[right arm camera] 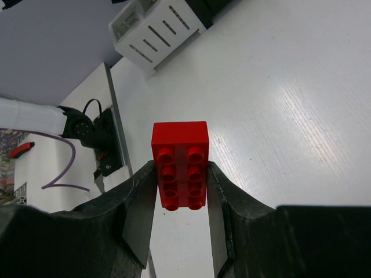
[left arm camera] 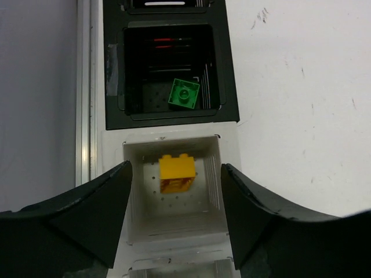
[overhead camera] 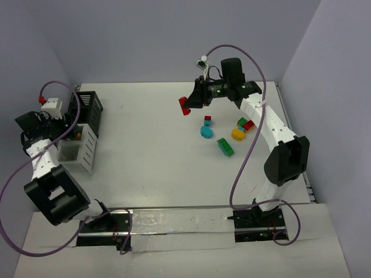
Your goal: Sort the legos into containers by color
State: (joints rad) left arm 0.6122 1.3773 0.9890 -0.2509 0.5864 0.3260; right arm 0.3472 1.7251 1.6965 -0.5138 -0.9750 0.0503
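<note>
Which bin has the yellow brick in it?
The white bin, the nearer one in the left wrist view; the yellow brick sits inside it. The black bin beyond it holds a green brick.

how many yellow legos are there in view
2. One yellow brick lies inside the white bin; one rounded yellow piece sits on the table near the green brick. Others may be hidden in bins.
</note>
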